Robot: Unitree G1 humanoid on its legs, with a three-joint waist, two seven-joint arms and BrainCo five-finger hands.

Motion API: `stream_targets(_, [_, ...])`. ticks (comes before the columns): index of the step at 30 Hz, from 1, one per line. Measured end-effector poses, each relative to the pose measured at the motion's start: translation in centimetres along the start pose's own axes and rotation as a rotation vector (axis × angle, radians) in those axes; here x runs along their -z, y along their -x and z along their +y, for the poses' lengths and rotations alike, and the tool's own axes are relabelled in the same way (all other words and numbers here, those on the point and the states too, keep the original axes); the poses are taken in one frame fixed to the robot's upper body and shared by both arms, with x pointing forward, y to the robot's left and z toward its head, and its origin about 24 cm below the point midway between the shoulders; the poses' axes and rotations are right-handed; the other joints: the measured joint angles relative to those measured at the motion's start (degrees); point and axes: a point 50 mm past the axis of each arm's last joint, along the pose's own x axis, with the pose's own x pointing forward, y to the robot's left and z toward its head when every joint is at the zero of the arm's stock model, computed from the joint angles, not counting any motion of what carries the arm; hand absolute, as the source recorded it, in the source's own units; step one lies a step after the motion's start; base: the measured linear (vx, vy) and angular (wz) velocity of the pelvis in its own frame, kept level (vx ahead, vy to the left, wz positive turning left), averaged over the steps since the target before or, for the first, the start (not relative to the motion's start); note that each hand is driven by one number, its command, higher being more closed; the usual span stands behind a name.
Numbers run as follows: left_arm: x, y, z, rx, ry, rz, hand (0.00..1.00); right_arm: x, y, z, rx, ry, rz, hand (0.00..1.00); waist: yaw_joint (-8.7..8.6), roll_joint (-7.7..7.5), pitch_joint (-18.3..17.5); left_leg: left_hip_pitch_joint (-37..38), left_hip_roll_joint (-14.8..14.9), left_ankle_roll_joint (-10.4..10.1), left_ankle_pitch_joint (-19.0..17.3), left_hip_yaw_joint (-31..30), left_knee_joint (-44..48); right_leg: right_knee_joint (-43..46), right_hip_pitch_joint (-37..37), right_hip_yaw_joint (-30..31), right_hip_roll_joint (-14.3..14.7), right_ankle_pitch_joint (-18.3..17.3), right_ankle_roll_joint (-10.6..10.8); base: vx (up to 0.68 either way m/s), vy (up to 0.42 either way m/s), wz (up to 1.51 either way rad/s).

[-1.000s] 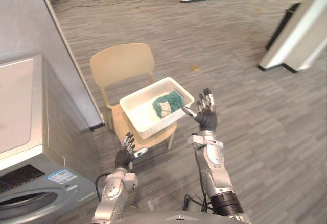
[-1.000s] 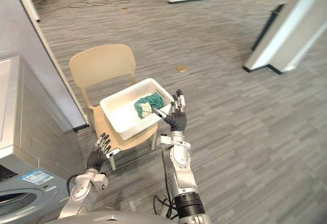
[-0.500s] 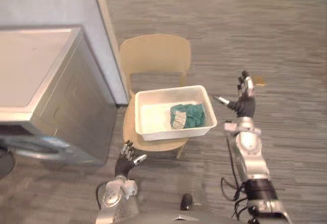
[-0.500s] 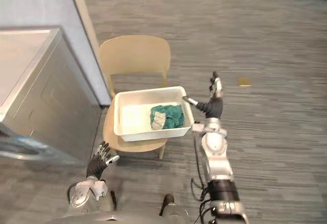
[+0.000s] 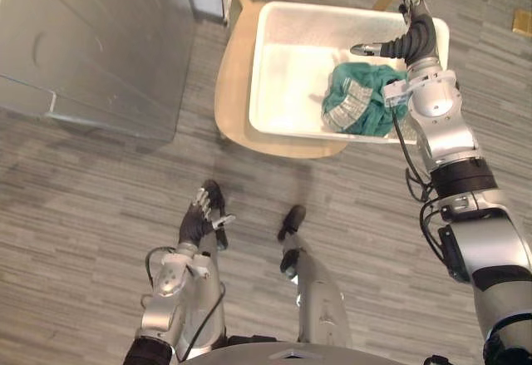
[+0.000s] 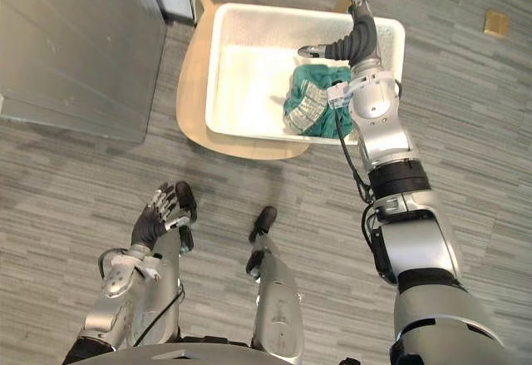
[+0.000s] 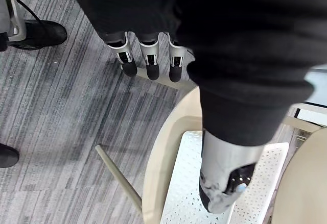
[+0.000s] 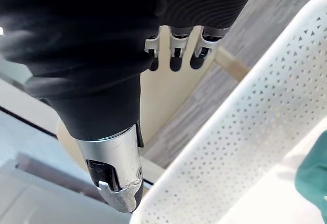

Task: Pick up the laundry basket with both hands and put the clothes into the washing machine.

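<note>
Left eye view: laundry basket (image 5: 287,70) seated on chair (image 5: 235,91), neither hand gripping it.
The white perforated basket holds green clothes (image 5: 359,99), bunched at its right end. Right hand (image 5: 413,39) is raised over that same end of the basket, beside the clothes, fingers straight and thumb spread wide, holding nothing. The right wrist view shows the basket's wall close to the hand, but contact cannot be confirmed. Left hand (image 5: 199,224) is low and well apart from the basket, on the robot's side of it, fingers spread and relaxed, empty. The grey washing machine (image 5: 91,41) stands near the basket, to its left.
</note>
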Motion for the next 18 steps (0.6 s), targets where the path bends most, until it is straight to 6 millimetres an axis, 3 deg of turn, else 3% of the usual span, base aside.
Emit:
stream_targets(6, [-2.1, -1.4, 0.2, -0.028, 0.018, -0.089, 0.0, -0.7, -0.7, 0.0, -0.088, 0.157, -0.008, 0.0, 1.14, -1.44, 2.4, -6.3, 3.0, 0.1, -0.1, -0.8, 2.9, -0.5, -4.5, -1.6, 2.0, 0.8, -0.8, -0.03, -0.055, -0.14])
stream_targets(9, [-3.3, -1.5, -0.1, -0.041, 0.138, -0.146, 0.0, -0.8, -1.7, -0.4, -0.1, 0.193, 0.028, 0.0, 1.78, -1.7, 2.6, -7.1, 4.0, -0.1, 0.1, -0.8, 3.1, -0.1, -5.4, -2.9, 2.5, 0.7, -1.2, 0.02, -0.085, -0.11])
stream_targets(12, [-4.3, -1.5, -0.9, -0.029, 0.189, -0.196, 0.0, -0.1, -1.8, -1.0, -0.156, 0.257, 0.068, 0.0, 2.62, -1.71, 2.6, -7.9, 4.6, -0.1, 0.1, -1.3, 3.4, 0.1, -5.5, -4.1, 2.9, 0.5, -1.5, 0.06, -0.087, 0.01])
stream_targets(18, [-4.7, -1.6, -1.6, -0.005, 0.206, -0.212, 0.0, 2.3, -1.7, -0.4, -0.303, 0.366, 0.205, 0.0, 4.07, -1.79, 2.6, -9.0, 5.3, -0.7, 0.5, -1.7, 2.6, 2.2, -7.2, -7.1, 2.6, 0.1, -2.1, 0.08, -0.075, -0.01])
